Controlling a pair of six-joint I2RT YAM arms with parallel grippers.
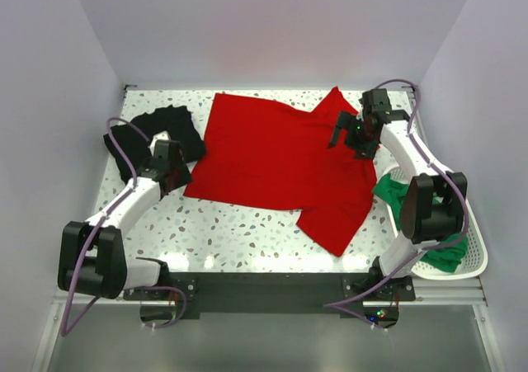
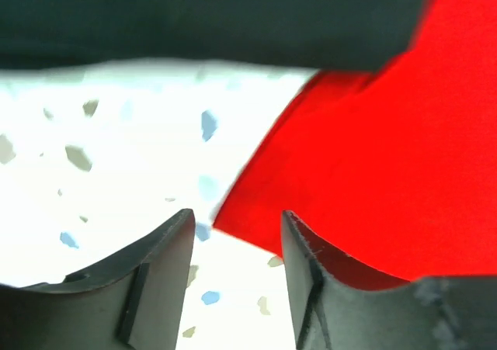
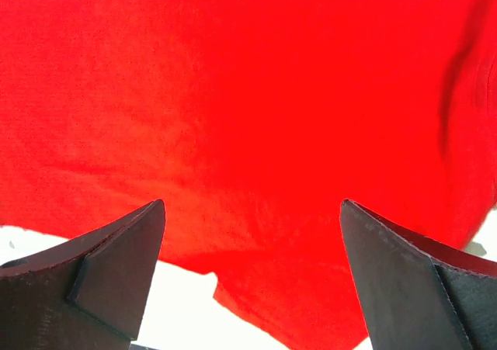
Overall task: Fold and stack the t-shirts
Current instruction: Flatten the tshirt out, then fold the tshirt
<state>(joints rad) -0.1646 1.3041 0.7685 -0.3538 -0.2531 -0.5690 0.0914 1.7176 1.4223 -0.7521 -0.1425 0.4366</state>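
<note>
The red t-shirt (image 1: 280,162) lies spread flat across the middle of the table. The black t-shirt (image 1: 161,133) sits bunched at the far left. The green t-shirt (image 1: 394,192) lies in the basket at the right. My left gripper (image 1: 183,172) is open at the red shirt's near-left corner; in the left wrist view that corner (image 2: 373,148) lies just ahead of the open gripper (image 2: 237,226), clear of the black shirt's edge (image 2: 210,16). My right gripper (image 1: 337,137) is open above the red shirt's far-right sleeve area; the right wrist view shows red cloth (image 3: 248,94) between the wide-open gripper (image 3: 252,210).
A white perforated basket (image 1: 474,261) stands at the table's right near corner, partly under my right arm. White walls close in the table on the left, back and right. Bare speckled tabletop (image 1: 239,232) shows in front of the red shirt.
</note>
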